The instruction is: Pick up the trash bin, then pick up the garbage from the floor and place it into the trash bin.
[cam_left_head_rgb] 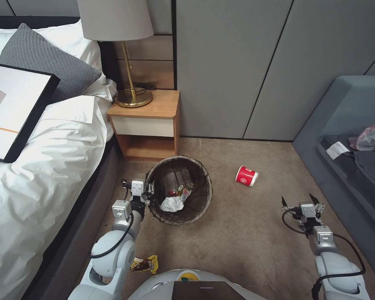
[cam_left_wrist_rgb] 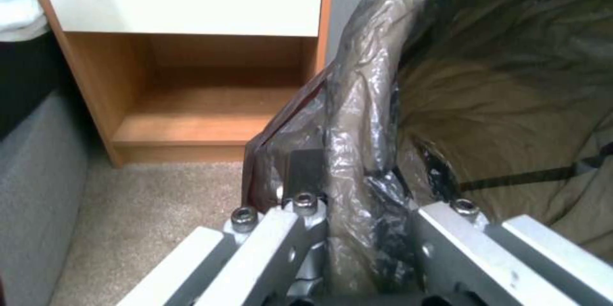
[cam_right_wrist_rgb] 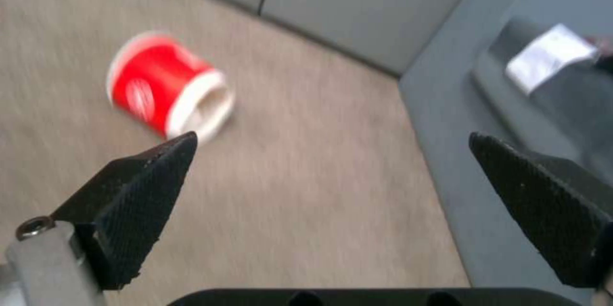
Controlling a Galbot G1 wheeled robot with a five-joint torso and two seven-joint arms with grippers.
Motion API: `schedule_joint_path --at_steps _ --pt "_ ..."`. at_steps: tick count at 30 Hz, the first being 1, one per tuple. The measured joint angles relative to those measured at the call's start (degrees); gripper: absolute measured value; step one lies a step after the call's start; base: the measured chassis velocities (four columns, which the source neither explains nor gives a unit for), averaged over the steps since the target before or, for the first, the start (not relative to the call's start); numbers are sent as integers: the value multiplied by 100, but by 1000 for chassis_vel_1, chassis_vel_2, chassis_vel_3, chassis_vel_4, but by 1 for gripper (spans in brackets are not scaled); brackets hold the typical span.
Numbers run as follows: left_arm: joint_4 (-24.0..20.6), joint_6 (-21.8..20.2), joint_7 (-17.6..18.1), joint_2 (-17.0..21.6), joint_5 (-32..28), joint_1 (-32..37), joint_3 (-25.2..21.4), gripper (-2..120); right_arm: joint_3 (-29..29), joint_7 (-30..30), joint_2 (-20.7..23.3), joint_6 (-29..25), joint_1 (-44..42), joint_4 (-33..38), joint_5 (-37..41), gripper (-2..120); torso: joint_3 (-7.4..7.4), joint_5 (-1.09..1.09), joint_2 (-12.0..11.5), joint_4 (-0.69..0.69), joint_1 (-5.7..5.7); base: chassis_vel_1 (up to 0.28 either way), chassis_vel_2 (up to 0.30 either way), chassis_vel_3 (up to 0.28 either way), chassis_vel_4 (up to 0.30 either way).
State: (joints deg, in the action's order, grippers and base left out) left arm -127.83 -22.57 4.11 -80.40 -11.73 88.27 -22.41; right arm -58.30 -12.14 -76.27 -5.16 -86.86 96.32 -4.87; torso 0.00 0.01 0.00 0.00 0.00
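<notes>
1. Closest to me, a yellow snack wrapper (cam_left_head_rgb: 145, 263) lies on the carpet (cam_left_head_rgb: 237, 233) right by my base, just beside the left arm's elbow. It is not yet collected.
2. My left gripper (cam_left_head_rgb: 148, 188) is at the near-left rim of the trash bin (cam_left_head_rgb: 204, 200). In the left wrist view its jaws straddle the bagged rim, one inside and one outside, and look closed on the liner (cam_left_wrist_rgb: 357, 119), so I judge the bin is gripped.
3. My right gripper (cam_left_head_rgb: 298, 204) hangs low over bare carpet on my right, jaws spread wide and holding nothing.
4. The bin is held up off the floor between the bed (cam_left_head_rgb: 37, 175) and the open carpet, just in front of the nightstand (cam_left_head_rgb: 148, 121). Inside I see crumpled white tissue (cam_left_head_rgb: 171, 204) and some small packaging beside it.
5. I read the step in hand as collecting the litter, with the bin already secured.
6. Farther out, a red-and-white paper cup (cam_left_head_rgb: 246, 176) lies on its side, well apart from the bin and ahead of the right jaws.
7. The next move calls for bringing the wide jaws around the cup's body, closing gently so it doesn't crush or roll, then carrying it over the bin's mouth.
</notes>
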Motion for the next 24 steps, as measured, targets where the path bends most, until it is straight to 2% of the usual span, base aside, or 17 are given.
schedule_joint_path --at_steps 6,8,10,15,24 --pt "0 -3 0 -2 0 3 2 0 -232 -359 203 -119 207 -741 -307 100 0 1 0 0 0 0 0 0 0" --pt "1 -5 0 -3 1 4 3 0 -341 -517 361 -258 349 -1220 -613 100 0 1 0 -1 0 0 0 0 0" --pt "1 -5 0 -3 1 4 3 0 -366 -570 403 -297 386 -1321 -682 100 0 1 0 -1 0 0 0 0 0" --pt "0 -9 0 -1 1 8 1 0 -605 -1100 789 -525 748 -2064 -1159 100 0 0 0 1 0 0 0 0 0" --pt "0 -9 0 -7 5 15 5 0 -729 -1313 965 -531 912 -2376 -1466 100 0 -1 0 0 0 0 0 0 0"
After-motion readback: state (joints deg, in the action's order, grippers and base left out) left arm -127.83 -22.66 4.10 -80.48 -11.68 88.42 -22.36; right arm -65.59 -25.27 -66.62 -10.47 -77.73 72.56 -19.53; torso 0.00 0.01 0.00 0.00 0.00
